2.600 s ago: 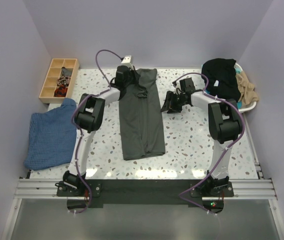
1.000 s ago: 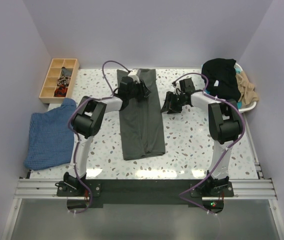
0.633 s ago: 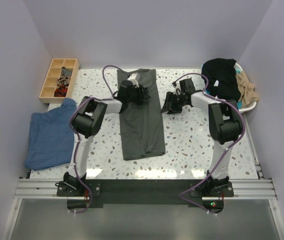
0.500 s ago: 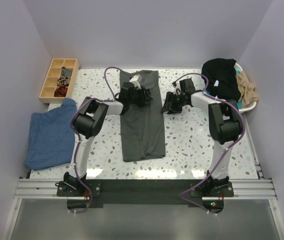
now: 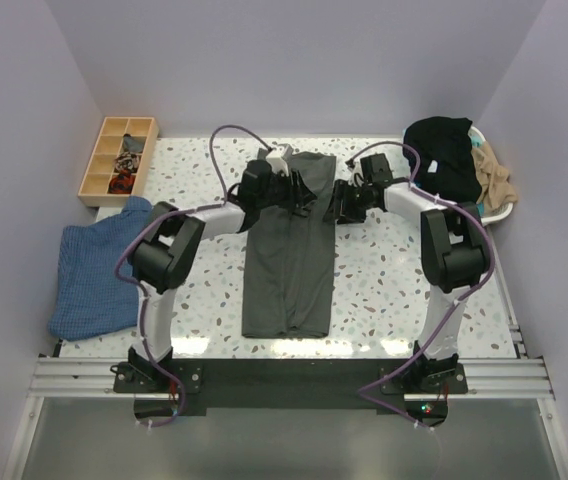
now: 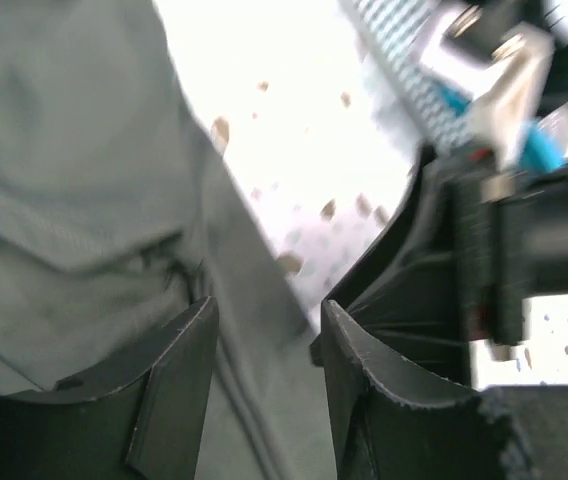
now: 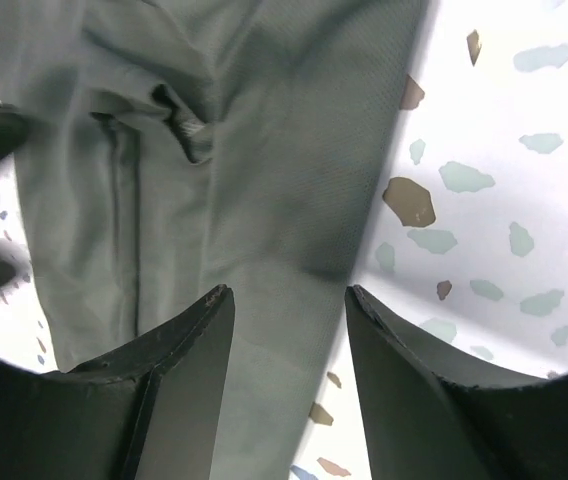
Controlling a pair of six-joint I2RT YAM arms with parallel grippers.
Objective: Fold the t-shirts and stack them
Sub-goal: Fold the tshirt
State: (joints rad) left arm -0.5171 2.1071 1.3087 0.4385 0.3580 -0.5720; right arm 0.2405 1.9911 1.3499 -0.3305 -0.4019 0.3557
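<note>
Grippers first. Left gripper (image 6: pixel 264 385): jaws apart at a moderate gap, nothing clamped, cloth showing underneath through the gap. Right gripper (image 7: pixel 289 385): also parted and empty, sitting over the cloth's right-hand edge where it meets the table (image 7: pixel 504 120). From above, the two sets of tips nearly face each other, close together.

Charcoal t-shirt (image 5: pixel 289 262) is folded into a long narrow strip. Its far end lies directly under both grippers and the rest runs back toward the arm bases. There's a collar bunch just ahead-left of the right fingertips.

My read on handling: light, limp, no stiffness, and the layers will slide on each other. A shallow pinch would likely lift only the top layer and peel the fold open. Take the far corners, one per gripper, biting through every layer at the edge.

Other shirts: blue shirt (image 5: pixel 99 265) well out to the left arm's left. Black shirt (image 5: pixel 442 155) and tan shirt (image 5: pixel 494 182) heaped off to the right gripper's right.
</note>
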